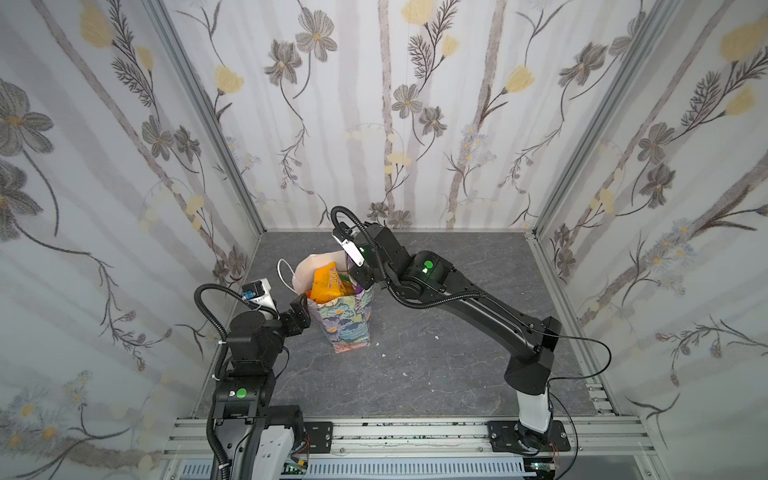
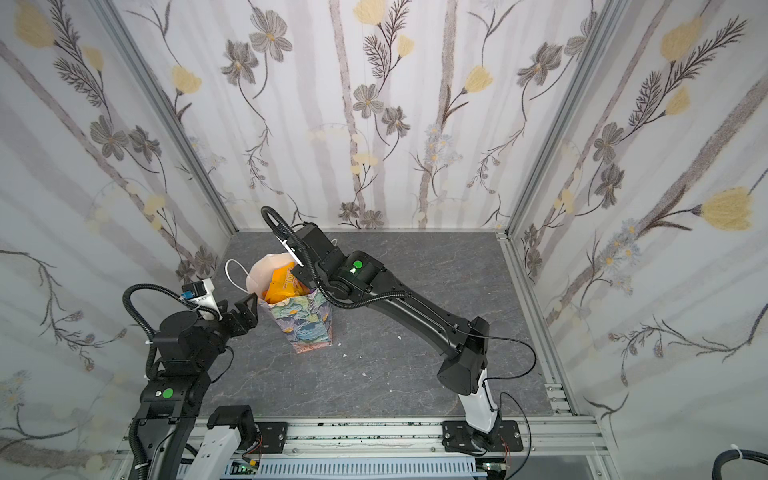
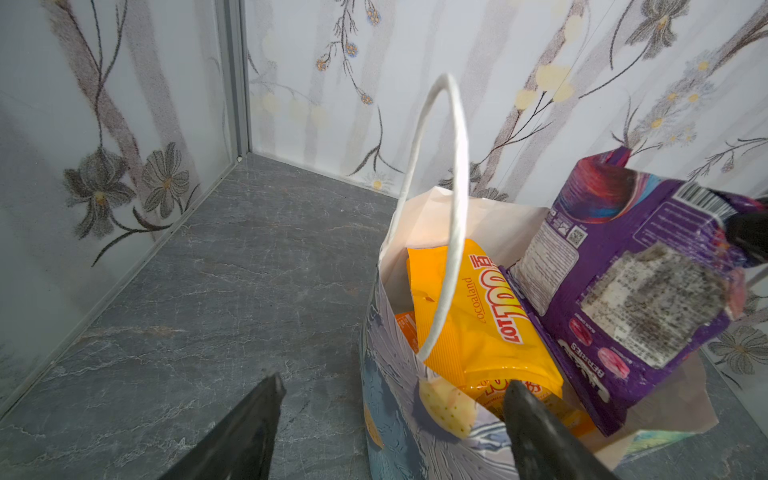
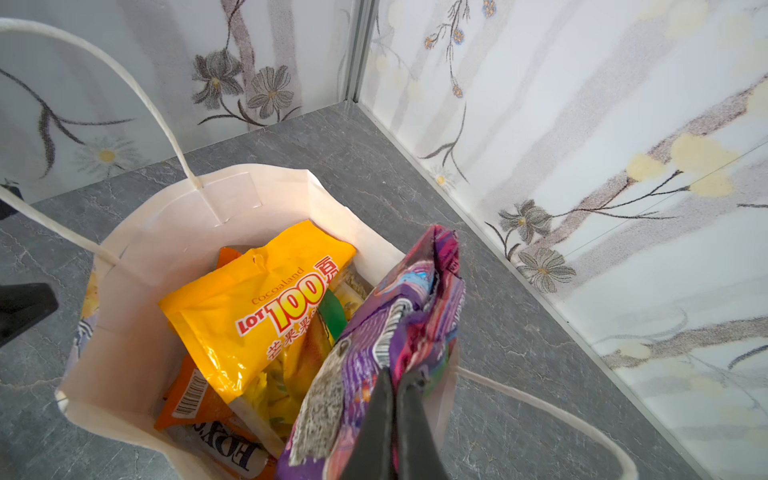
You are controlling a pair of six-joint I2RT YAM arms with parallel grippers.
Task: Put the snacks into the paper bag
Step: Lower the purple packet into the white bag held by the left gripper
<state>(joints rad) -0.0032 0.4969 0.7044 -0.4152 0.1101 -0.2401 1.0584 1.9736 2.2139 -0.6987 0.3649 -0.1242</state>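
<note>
risk is read first in both top views: the tall floral-printed paper bag (image 1: 348,322) (image 2: 309,328) is seen standing upright on the grey stone-patterned bench (image 1: 436,353), stuffed to its mouth, with the right hand (image 1: 358,284) hung over the opening and the left hand (image 1: 301,313) just beside the rim. a sideways push from either arm could tip so narrow a bag.

in the left wrist view the left hand (image 3: 394,381) is shown spread, one finger outside the bag wall and the other over the mouth, gripping nothing. the white cord handle (image 3: 451,208) stands looped close ahead; it could be snagged if the hand is drawn back carelessly.

in the right wrist view the yellow crinkly plastic packet (image 4: 257,307) lies propped high in the bag. above it the right hand (image 4: 395,415) is shown pressed together, pinching the purple crinkly plastic packet (image 4: 395,316) by its edge, partly inside the mouth; if released here, it is judged likely to rest on that pile and stay inside the rim.
</note>
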